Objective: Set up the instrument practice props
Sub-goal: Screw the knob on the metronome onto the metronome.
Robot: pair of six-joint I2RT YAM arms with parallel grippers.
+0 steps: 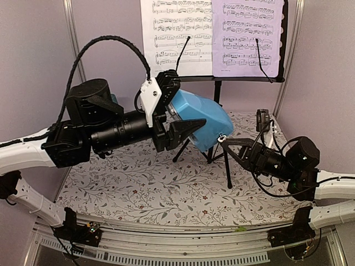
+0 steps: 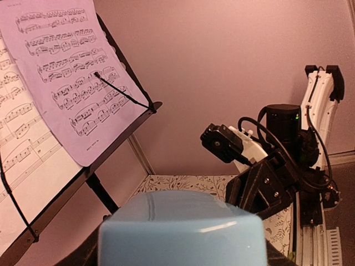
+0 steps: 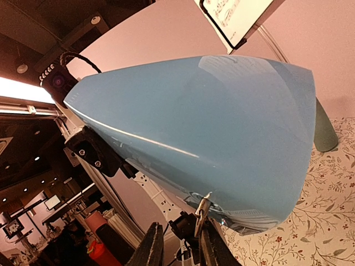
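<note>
Top view: my left pincer (image 1: pixel 186 108) was clamped on the small blue metronome (image 1: pixel 204 123), holding it in the air above the middle of the flowered bench (image 1: pixel 138 183). It was not yet set down. I judged it was held raised and tilted, its base turned towards four o'clock, so that my other arm could reach the underside. My left arm came in from nine o'clock, forearm almost level, wrist rolled so the fingers gripped the metronome's flanks.

My right pincer (image 1: pixel 224 141) reached up from four o'clock to the lower edge of the base. Its fingers stood narrow on either side of a small silver tab (image 3: pixel 201 206); whether they gripped it, I could not tell.

At twelve o'clock the black music stand (image 1: pixel 217 91) stood upright, with the white page (image 1: pixel 177 33) and the lavender page (image 1: pixel 247 36) side by side on its tray.
</note>
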